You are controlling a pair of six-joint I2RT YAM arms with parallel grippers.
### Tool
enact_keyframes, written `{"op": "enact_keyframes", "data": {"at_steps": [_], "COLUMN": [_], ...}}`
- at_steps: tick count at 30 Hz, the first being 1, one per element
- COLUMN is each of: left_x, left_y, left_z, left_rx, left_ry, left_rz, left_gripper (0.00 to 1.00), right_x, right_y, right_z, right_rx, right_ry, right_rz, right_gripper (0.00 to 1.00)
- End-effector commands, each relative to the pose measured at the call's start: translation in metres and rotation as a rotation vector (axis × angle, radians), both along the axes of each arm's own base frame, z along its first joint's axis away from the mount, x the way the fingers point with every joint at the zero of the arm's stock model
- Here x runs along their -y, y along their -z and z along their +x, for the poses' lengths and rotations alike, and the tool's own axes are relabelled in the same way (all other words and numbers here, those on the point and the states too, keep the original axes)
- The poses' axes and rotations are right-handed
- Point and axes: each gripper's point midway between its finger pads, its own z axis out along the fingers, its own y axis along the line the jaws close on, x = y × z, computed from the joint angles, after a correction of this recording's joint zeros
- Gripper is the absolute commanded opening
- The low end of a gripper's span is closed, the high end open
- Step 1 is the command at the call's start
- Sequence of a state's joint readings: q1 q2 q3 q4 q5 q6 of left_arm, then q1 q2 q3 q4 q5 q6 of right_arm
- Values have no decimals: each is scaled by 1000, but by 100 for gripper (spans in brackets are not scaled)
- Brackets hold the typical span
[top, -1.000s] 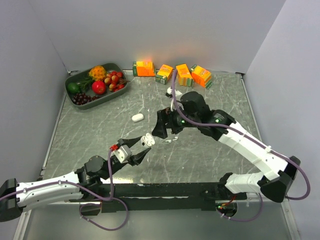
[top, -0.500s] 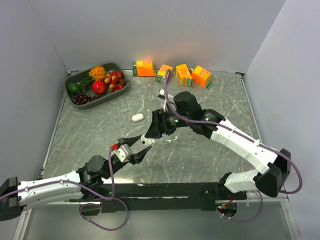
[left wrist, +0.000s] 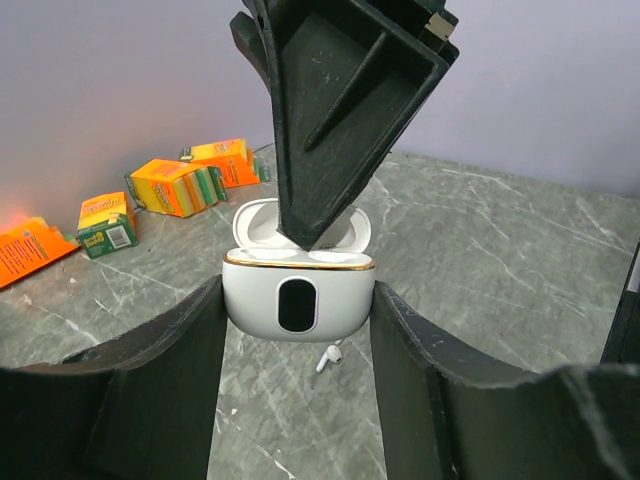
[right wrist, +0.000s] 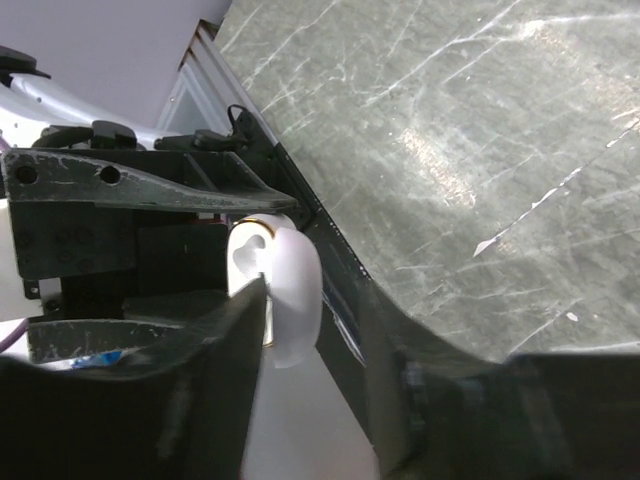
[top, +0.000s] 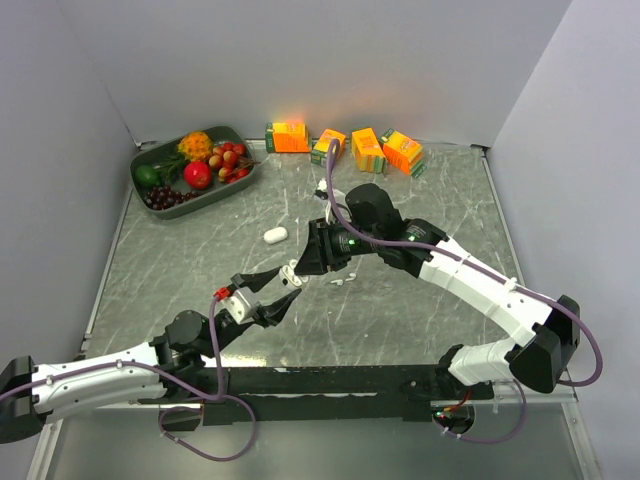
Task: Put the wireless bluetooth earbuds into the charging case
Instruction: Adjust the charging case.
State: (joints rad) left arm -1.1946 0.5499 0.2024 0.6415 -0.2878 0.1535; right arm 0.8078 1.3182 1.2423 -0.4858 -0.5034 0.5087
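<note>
From above: clamping the open charging case (top: 290, 277) in left fingers (top: 291, 283), meeting right fingers (top: 303, 271) at its mouth. Left wrist: likely mid-seating; one earbud (left wrist: 328, 357) loose on tabletop (left wrist: 500, 250) beneath. Right wrist: cannot tell the grip. Next: pinch up that earbud.

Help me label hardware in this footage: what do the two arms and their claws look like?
The left arm and right arm have white shells, black joints. The left claw and right claw are matte black, two wedge-shaped fingers each. A purple cable runs along each arm. A red tab sits behind the left claw; a green light glows on the right wrist.
</note>
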Motion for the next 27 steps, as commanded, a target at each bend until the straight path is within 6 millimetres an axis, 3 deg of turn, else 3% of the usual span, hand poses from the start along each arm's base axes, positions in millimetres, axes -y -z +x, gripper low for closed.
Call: {"op": "enact_keyframes", "data": {"at_steps": [1, 4, 9, 11, 14, 15, 19, 22, 23, 25, 27], "left_x": [-5, -5, -2, -2, -2, -2, -4, -4, 1, 3, 8], "left_y": [-33, -34, -30, -29, -26, -25, -21, -25, -24, -29, -29], "left_z": [-3, -4, -9, -9, -7, -7, -2, -4, -12, -18, -27], "left_rx": [32, 32, 20, 7, -14, -22, -74, -92, -96, -100, -139], "left_ry": [6, 10, 44, 45, 39, 38, 7, 19, 69, 105, 167], "left_rz": [-97, -101, -92, -94, -84, -82, -50, -48, -39, -50, -66], "left_gripper": [1, 1, 1, 2, 25, 48, 83, 93, 99, 96, 96], "right_x": [-3, 0, 5, 7, 12, 15, 23, 26, 29, 28, 35], "right_y": [-4, -4, -10, -15, -23, -29, -51, -51, -53, -47, -45], "right_z": [8, 10, 11, 12, 11, 10, 1, -16, -11, -18, -11], "right_rx": [24, 34, 94, 119, 175, 212, 321, 417, 504, 584, 660], "right_ry": [8, 15, 15, 9, -7, -22, -94, -211, -213, -253, -239], "right_rz": [24, 19, 10, 10, 0, 3, -8, -68, -115, -179, -232], "right_gripper": [41, 31, 3, 0, 0, 0, 0, 0, 0, 0, 0]}}
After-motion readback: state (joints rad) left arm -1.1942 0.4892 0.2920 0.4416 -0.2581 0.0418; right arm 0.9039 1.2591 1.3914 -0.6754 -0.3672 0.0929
